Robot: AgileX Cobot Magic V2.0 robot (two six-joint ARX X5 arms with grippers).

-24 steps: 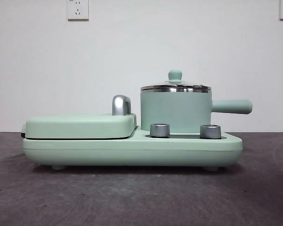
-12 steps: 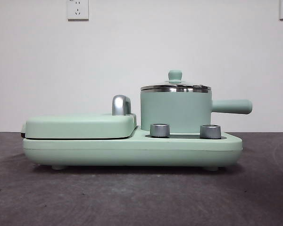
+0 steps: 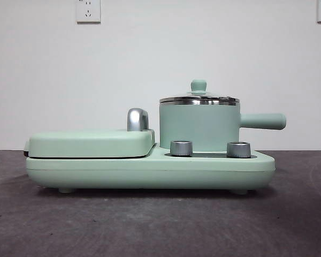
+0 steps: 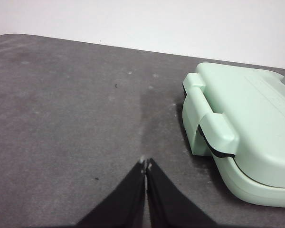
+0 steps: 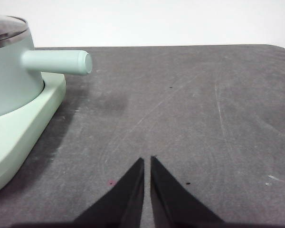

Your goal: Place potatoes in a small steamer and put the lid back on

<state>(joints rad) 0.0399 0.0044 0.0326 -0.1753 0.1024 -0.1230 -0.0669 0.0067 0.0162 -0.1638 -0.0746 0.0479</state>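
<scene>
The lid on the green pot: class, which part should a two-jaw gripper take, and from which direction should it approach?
Grip the small mint knob standing upright at the centre of the lid, coming straight down from above. The lid lies flat on the steamer, its steel rim flush with the pot, so the knob is likely the only part narrow enough for jaws.

One small steamer point(image 3: 199, 127), one lid point(image 3: 199, 98), two steel knobs point(image 3: 181, 148), one grill plate point(image 3: 91, 143), two wall sockets point(image 3: 88, 10)

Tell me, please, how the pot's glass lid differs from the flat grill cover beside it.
The lid is round, steel-rimmed and topped by a small knob; the grill cover is flat, broad and plain mint. The lid sits high on the pot; the cover lies low on the base. Both are closed.
</scene>
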